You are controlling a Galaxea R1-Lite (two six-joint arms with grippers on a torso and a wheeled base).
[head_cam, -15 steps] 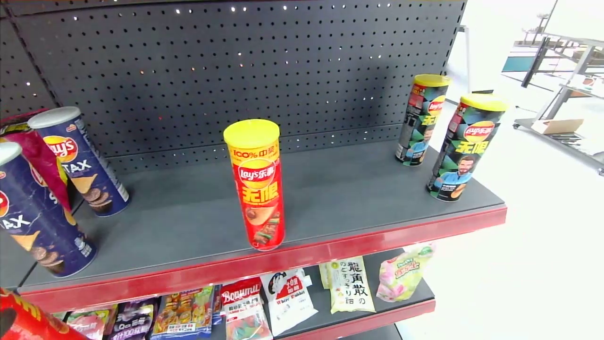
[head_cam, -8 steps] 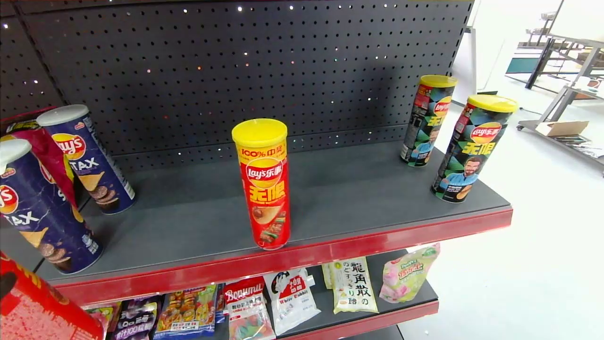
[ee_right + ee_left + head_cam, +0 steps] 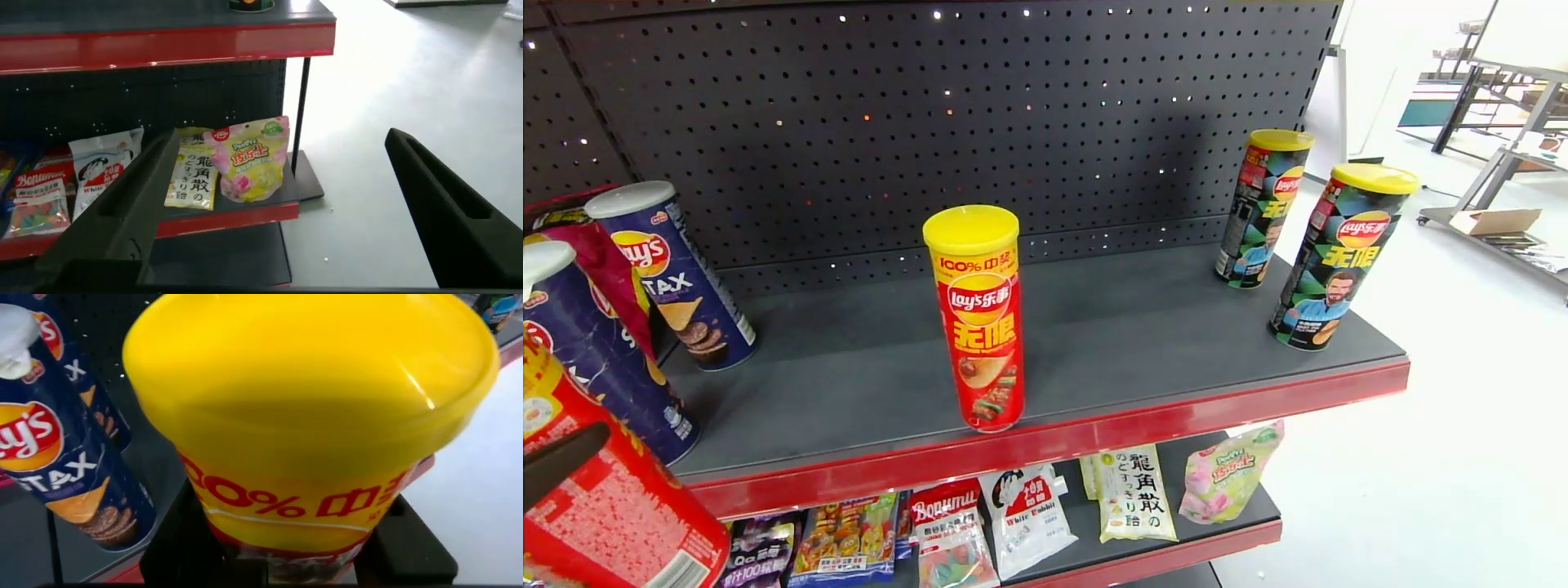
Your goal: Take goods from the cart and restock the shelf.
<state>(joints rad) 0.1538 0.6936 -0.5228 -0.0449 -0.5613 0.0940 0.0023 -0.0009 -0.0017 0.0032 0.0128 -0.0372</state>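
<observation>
My left gripper (image 3: 294, 559) is shut on a red chip can with a yellow lid (image 3: 310, 416). That held can (image 3: 596, 490) shows at the lower left of the head view, in front of the red front edge of the grey shelf (image 3: 1045, 445), with one dark finger (image 3: 560, 461) across it. A matching red can (image 3: 976, 318) stands upright near the shelf's front middle. My right gripper (image 3: 286, 220) is open and empty, low down, facing the lower shelf (image 3: 221, 219).
Two blue cans (image 3: 670, 273) and a dark red bag stand at the shelf's left, close to the held can. Two green-and-black cans (image 3: 1343, 257) stand at its right end. Snack bags (image 3: 1127, 494) lie on the lower shelf. Bare shelf lies between the cans.
The held red can has moved further into the head view's lower left corner, toward the shelf edge. The camera shifted slightly a second ago; the shelf goods stayed put.
</observation>
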